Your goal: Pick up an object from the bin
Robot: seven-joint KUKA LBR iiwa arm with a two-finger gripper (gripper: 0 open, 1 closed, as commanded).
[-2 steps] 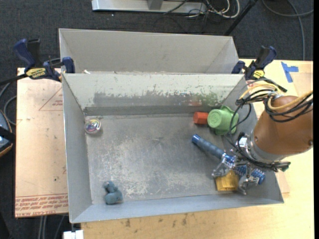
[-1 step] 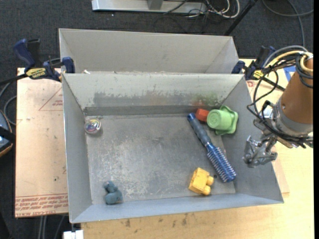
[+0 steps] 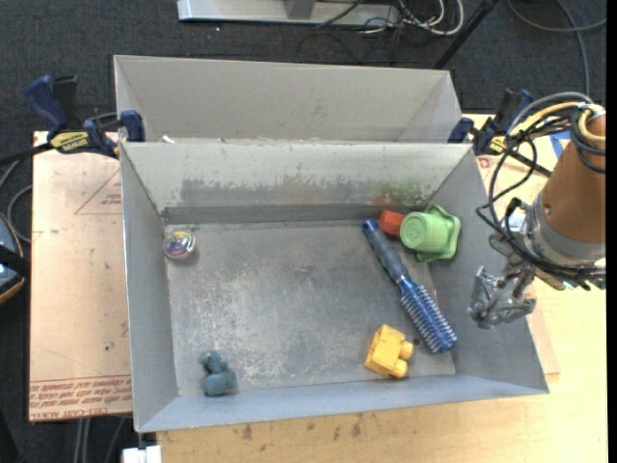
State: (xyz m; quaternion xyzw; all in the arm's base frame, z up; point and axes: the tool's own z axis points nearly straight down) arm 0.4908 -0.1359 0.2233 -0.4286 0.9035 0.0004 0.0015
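My gripper (image 3: 499, 299) hangs at three o'clock in the bin; how open it is, I cannot tell. I would centre it over the blue brush (image 3: 409, 285) at its nine o'clock before descending.

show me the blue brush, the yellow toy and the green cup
blue brush (image 3: 405, 284), camera view, where handle meets bristles
yellow toy (image 3: 386, 351), camera view, top face
green cup (image 3: 427, 233), camera view, open mouth
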